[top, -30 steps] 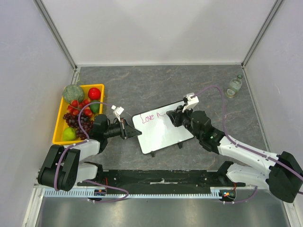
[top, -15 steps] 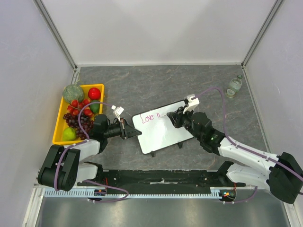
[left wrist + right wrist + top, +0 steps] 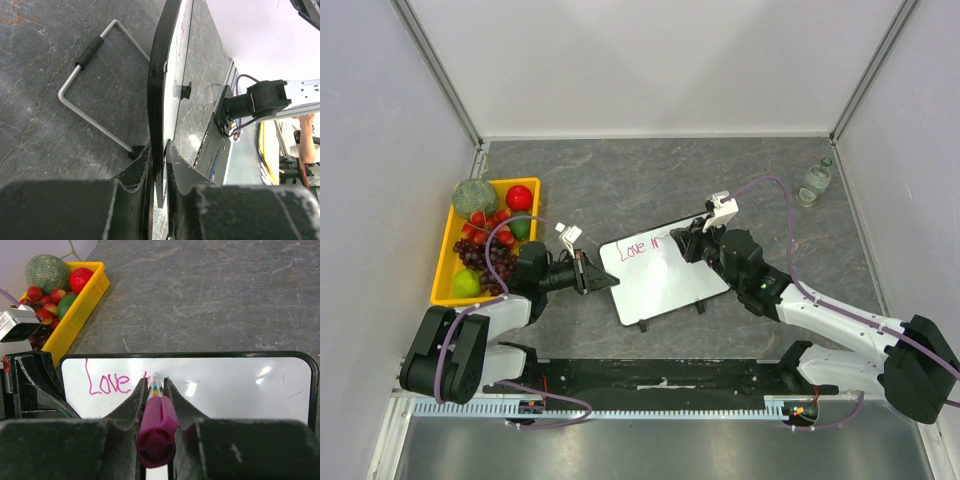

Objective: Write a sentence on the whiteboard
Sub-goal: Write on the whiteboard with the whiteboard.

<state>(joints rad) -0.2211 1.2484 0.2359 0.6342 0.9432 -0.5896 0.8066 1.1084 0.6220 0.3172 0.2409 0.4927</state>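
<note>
Nudged slightly farther, right hand [image 3: 154, 381] pinches marker [image 3: 156, 422], tip on whiteboard [image 3: 240, 390] beside sentence [image 3: 107, 382]; left hand [image 3: 159, 148] clamps whiteboard's edge.

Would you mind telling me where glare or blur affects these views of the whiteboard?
Right wrist: two small glare patches on the whiteboard right of the marker, whose near cap is soft; the sentence is sharp. Left wrist: whiteboard edge-on, the wall behind washed out. Top external: even light, writing tiny.
</note>
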